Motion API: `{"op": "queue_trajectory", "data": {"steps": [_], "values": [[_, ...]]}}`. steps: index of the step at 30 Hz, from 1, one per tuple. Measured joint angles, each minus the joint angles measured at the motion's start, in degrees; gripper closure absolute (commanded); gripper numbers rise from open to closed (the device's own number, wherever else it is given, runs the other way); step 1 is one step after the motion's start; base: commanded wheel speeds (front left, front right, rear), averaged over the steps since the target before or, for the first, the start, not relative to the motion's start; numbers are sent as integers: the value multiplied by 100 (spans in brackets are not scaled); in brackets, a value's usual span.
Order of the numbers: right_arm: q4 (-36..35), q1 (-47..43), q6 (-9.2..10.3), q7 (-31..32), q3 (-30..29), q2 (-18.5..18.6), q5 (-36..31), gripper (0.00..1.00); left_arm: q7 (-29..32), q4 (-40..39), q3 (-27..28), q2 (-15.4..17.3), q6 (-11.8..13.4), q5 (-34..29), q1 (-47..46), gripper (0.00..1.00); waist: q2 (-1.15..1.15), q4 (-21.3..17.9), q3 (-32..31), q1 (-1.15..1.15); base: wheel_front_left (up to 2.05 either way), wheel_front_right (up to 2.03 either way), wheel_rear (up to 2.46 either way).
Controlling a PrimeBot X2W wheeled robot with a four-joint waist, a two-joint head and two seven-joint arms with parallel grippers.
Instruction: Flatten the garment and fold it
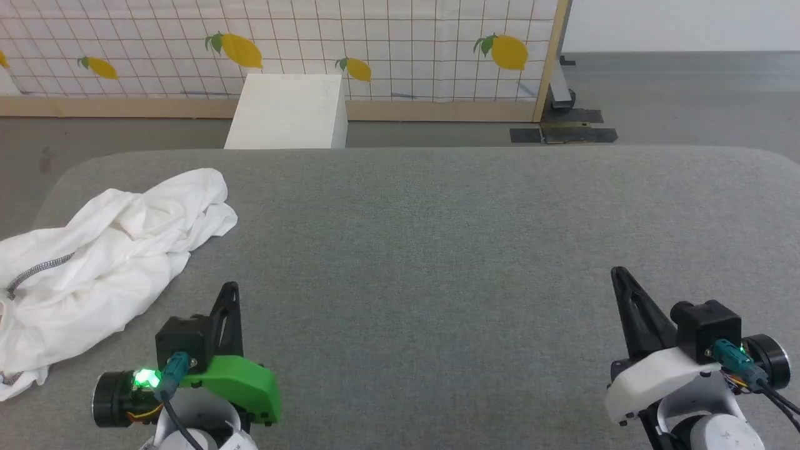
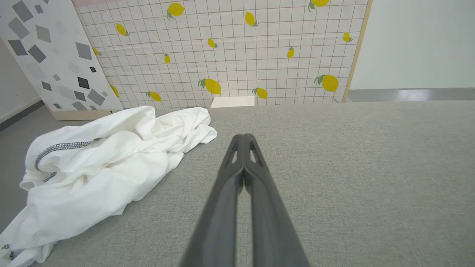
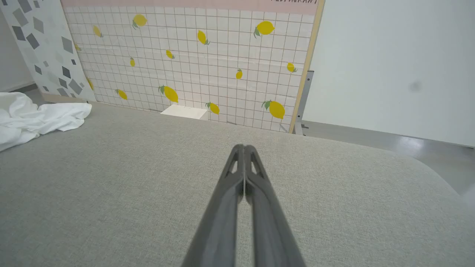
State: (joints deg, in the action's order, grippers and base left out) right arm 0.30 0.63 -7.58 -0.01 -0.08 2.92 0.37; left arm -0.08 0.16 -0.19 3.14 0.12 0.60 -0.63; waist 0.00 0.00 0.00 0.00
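The garment point(image 1: 106, 262) is a white shirt lying crumpled in a heap at the left edge of the grey table point(image 1: 437, 250), with a dark zigzag seam showing at its left side. In the left wrist view the garment point(image 2: 100, 163) lies left of the fingers. Its far corner point(image 3: 44, 118) shows at the left of the right wrist view. My left gripper point(image 1: 232, 289) is shut and empty, just right of the heap's near end. My right gripper point(image 1: 619, 272) is shut and empty over bare table at the lower right. The chest patch is hidden.
A rigid white box point(image 1: 287, 112) stands on the floor beyond the table's far edge, against a tiled lemon-print panel point(image 1: 387, 44). A dark metal base point(image 1: 562, 128) sits on the floor at the panel's right end. The table's left corner is rounded.
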Motion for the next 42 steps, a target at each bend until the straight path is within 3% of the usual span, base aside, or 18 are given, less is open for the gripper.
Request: {"op": "queue_trajectory", "data": {"steps": [2, 3, 24, 42], "values": [[0, 0, 0, 0, 0, 0, 0, 100, 0, 0, 0, 0, 0, 0, 0, 100, 0, 0, 0, 0, 0, 0, 0], [0, 0, 0, 0, 1, 0, 0, 0, 0, 0, 0, 0, 0, 0, 0, 0, 0, 0, 0, 0, 0, 0, 0], [120, 0, 0, -149, -23, 1, 183, 0, -152, 125, -63, 1, 22, 108, -2, 0, 0, 57, 15, 0, 0, 0, 0], [283, -1, 0, -358, -5, 1, 428, 0, -364, 248, -70, 1, 97, 245, -3, 0, 0, 534, 72, 0, 0, 0, 0]]}}
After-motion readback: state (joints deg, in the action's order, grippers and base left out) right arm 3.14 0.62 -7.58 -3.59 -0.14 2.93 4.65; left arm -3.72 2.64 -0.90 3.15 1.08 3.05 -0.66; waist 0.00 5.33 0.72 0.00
